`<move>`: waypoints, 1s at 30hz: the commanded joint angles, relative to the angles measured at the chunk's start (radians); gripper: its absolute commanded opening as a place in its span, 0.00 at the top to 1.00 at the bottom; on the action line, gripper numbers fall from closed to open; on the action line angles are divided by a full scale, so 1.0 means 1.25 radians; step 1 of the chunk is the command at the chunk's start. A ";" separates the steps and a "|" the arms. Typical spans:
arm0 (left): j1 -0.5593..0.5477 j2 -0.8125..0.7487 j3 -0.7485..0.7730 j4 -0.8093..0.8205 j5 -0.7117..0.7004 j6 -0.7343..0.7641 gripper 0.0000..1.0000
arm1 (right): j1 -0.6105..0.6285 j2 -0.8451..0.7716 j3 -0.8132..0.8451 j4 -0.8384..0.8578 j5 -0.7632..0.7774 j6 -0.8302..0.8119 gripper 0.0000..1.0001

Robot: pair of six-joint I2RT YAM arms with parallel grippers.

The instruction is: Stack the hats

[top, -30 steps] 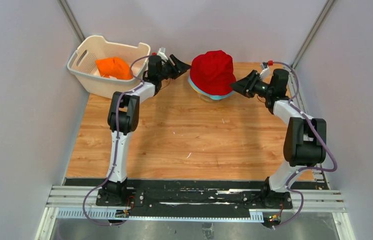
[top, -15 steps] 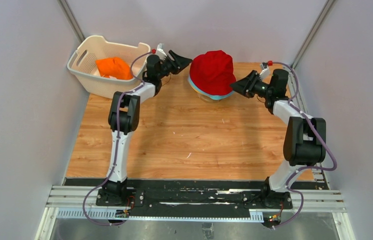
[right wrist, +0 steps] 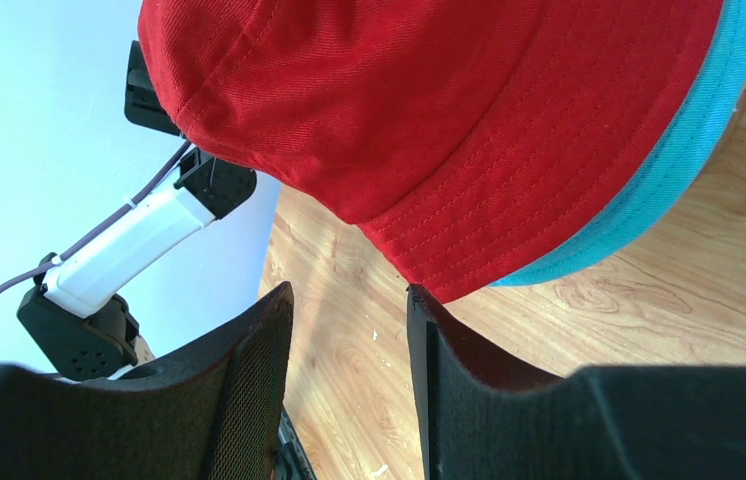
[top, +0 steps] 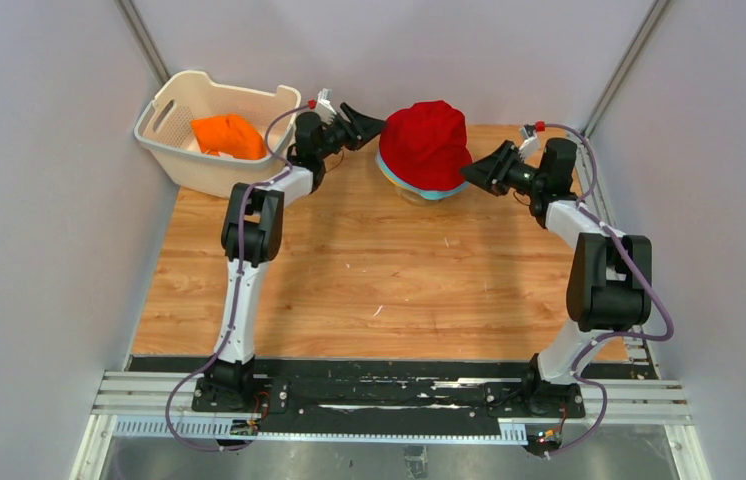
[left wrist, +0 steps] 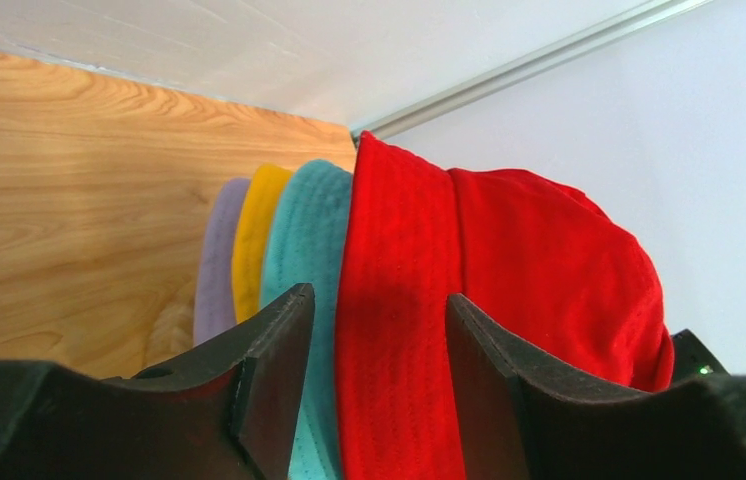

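1. Top view: the red fabric bucket hat (top: 427, 140) caps a stack at the far middle of the wooden table (top: 369, 270), with a teal fabric brim (top: 427, 194) peeking out beneath it. An orange fabric bucket hat (top: 229, 136) lies apart in the white perforated plastic basket (top: 184, 172) at far left. The left gripper (top: 374, 124) points at the stack's left flank and the right gripper (top: 468, 174) at its right brim.
2. Left wrist view: the left gripper's (left wrist: 377, 295) jaws are spread. The red hat's (left wrist: 509, 260) brim fills the gap without being pinched. Teal (left wrist: 304, 240), yellow (left wrist: 254, 235) and lavender (left wrist: 211, 270) brims are layered under it.
3. Right wrist view: the right gripper's (right wrist: 349, 295) jaws are spread with bare wood between them. The red hat's (right wrist: 429, 110) brim edge hangs just above one fingertip.
4. Judgement: only the orange hat is unstacked. It lies behind and to the left of the left gripper, so the left arm is far nearer and must turn away from the stack to reach it.
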 commanded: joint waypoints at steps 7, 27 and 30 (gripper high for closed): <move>-0.009 0.042 0.034 0.112 0.058 -0.071 0.52 | 0.011 0.012 -0.006 0.032 -0.023 0.004 0.55; -0.010 0.032 -0.106 0.221 0.022 -0.134 1.00 | 0.016 0.055 0.003 0.050 -0.021 0.009 0.55; -0.010 0.028 -0.140 0.232 0.017 -0.134 1.00 | 0.019 0.065 0.005 0.056 -0.018 0.011 0.55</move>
